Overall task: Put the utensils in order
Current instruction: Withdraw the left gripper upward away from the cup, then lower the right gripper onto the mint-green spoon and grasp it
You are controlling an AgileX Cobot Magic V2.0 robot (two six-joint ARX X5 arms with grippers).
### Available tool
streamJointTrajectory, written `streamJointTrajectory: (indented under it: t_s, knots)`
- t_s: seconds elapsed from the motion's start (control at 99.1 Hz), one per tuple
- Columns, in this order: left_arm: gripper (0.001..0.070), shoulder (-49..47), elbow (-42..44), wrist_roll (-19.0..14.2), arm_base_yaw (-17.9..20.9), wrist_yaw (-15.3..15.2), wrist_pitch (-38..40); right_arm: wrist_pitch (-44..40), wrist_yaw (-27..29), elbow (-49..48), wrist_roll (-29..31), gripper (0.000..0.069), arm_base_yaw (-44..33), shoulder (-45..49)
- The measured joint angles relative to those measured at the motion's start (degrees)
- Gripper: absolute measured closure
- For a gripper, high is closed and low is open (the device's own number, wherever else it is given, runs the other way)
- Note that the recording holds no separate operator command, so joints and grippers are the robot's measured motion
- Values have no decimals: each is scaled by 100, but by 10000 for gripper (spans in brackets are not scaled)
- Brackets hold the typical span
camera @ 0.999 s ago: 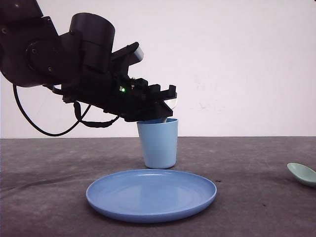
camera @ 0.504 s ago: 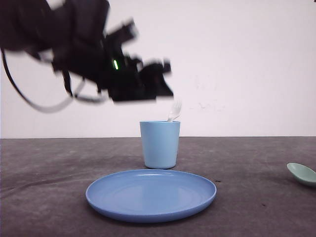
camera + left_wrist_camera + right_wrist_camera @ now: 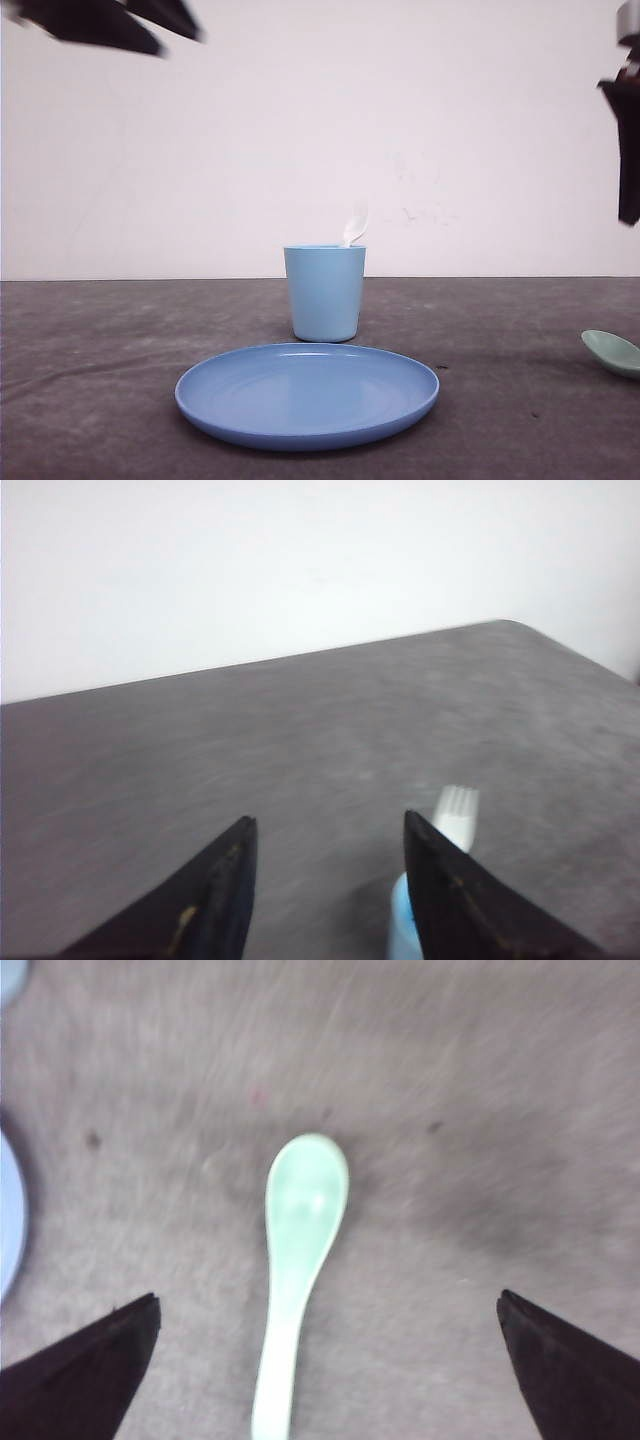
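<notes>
The white fork (image 3: 355, 224) stands in the light blue cup (image 3: 325, 293), tines up above the rim. My left gripper (image 3: 328, 818) is open and empty, high above the table. In its view the fork (image 3: 457, 815) and cup (image 3: 399, 932) lie just past one finger. The mint-green spoon (image 3: 300, 1230) lies flat on the grey table, with my right gripper (image 3: 328, 1297) open wide above it, a finger on each side of the handle. In the front view the spoon (image 3: 612, 352) sits at the far right edge.
A blue round plate (image 3: 307, 393) lies in front of the cup, and its rim (image 3: 8, 1210) shows near the spoon. My left arm (image 3: 100, 20) is blurred at the top left. My right arm (image 3: 628, 140) hangs at the right edge. The table is grey cloth.
The left gripper has let go of the fork in the cup and lifted up and to the left. The right arm has come into view at the right edge.
</notes>
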Motion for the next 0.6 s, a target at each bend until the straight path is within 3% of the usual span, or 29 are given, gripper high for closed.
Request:
streamJointTrajectory:
  t_s: [0.252, 0.363, 0.595]
  knots:
    - [433, -992, 0, -7, 1143, -37, -2037, 350, 22, -4, 175, 11, 323, 404]
    - [433, -1093, 0, -4, 1532, -39, -2588, 474, 149, -4, 221, 11, 439, 654]
    - [433, -1106, 0, 4, 1709, -37, -2900, 846, 470, -4, 393, 11, 588, 1235]
